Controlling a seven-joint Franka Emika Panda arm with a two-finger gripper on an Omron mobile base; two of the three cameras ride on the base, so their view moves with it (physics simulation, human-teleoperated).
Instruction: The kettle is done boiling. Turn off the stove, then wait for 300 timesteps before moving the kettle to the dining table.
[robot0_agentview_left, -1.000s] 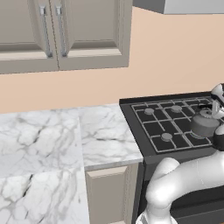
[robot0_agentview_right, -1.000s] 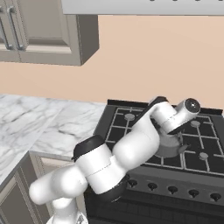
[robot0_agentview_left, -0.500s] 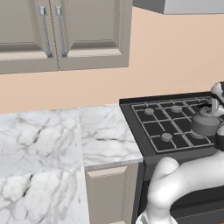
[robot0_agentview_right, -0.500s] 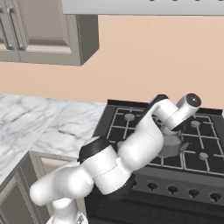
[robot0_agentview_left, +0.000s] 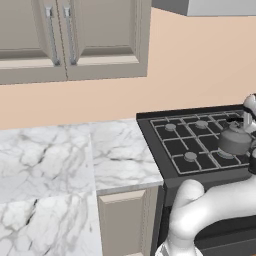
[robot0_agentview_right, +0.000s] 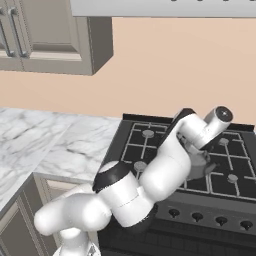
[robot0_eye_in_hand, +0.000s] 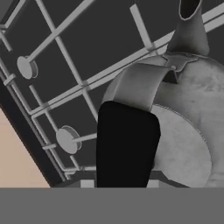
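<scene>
Peach-coloured wall (robot0_agentview_left: 200, 65) backs the scene, with beige panelled upper cabinets (robot0_agentview_left: 70, 37) at far left and white grey-veined marble counter (robot0_agentview_left: 55, 160) beneath them, well to the left of the jaws. Next rightward sits the black gas range with grid grates and round grey burner caps (robot0_agentview_left: 190, 145); its row of black front knobs (robot0_agentview_right: 210, 217) runs along the front edge, below and nearer the base than the jaws. White Panda arm (robot0_agentview_right: 150, 185) arches up from the base and reaches over the range top to the middle burners. Small squat grey metal kettle with rounded body and short spout (robot0_agentview_left: 235, 141) stands on the grate in the middle of the range, directly under the hand; in the right base view the kettle (robot0_agentview_right: 200, 165) is largely covered by the arm's wrist. Gripper (robot0_eye_in_hand: 127, 186) is closed down to a narrow gap on the thin black arched handle (robot0_eye_in_hand: 127, 144) of the kettle: the hand view looks straight down the broad dark handle strap, which rises between the jaws, with the handle's grey metal bracket (robot0_eye_in_hand: 140, 85) just beyond, the flat lid (robot0_eye_in_hand: 183, 148) to the right and the spout (robot0_eye_in_hand: 189, 26) pointing away at upper right. Kettle's base contact with the grate cannot be judged from these views.
</scene>
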